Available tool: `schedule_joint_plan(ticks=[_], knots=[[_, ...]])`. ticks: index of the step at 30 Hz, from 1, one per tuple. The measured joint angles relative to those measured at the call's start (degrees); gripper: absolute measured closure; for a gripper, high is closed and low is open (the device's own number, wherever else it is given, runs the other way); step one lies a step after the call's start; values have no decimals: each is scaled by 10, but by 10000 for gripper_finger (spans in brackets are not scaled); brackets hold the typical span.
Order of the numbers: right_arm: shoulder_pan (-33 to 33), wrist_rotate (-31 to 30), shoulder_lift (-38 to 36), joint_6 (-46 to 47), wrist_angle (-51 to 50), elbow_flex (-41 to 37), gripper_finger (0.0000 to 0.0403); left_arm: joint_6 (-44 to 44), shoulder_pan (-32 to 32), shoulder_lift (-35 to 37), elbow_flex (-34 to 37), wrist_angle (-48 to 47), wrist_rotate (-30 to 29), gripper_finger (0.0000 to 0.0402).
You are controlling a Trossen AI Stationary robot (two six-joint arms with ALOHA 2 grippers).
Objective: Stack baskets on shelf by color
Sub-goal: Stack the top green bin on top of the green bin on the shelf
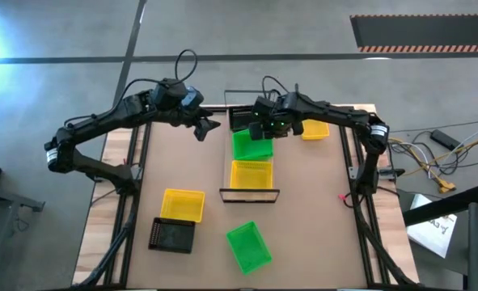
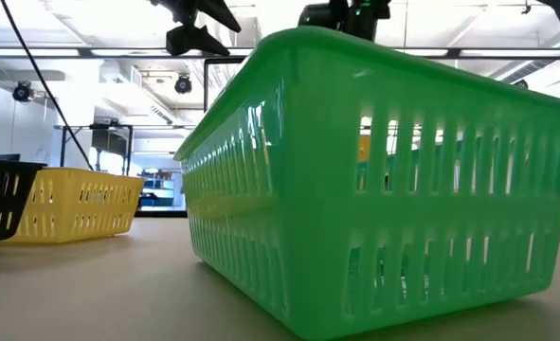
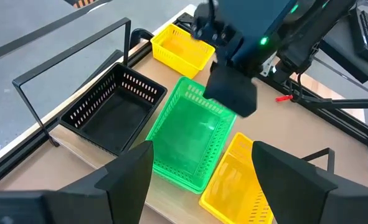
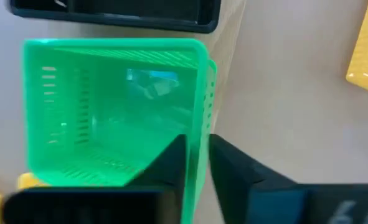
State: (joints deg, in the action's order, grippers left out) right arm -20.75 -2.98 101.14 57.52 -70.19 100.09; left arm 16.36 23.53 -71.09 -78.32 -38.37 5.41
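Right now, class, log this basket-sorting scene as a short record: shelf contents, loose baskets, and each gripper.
shelf: black basket, two nested green baskets, yellow basket in a row
loose on table: yellow basket at far right; yellow one and black one near left; green one near middle
right gripper: fingers astride a shelf green basket's wall
left gripper: open, hovering left of the shelf, empty
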Motion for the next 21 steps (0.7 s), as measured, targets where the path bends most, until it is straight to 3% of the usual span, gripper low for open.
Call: schedule_joint_plan(ticks=[3, 13, 17, 21], knots=[[0, 4, 12, -11, 7, 0, 387, 12, 0, 0, 0, 2, 0, 144], [0, 13, 10, 4, 1, 0, 384, 18, 0, 0, 0, 4, 0, 144], [2, 14, 18, -3, 5, -3, 351, 28, 0, 0, 0, 4, -1, 144], [1, 11, 21, -25, 6, -4, 287, 28, 0, 0, 0, 4, -1, 144]])
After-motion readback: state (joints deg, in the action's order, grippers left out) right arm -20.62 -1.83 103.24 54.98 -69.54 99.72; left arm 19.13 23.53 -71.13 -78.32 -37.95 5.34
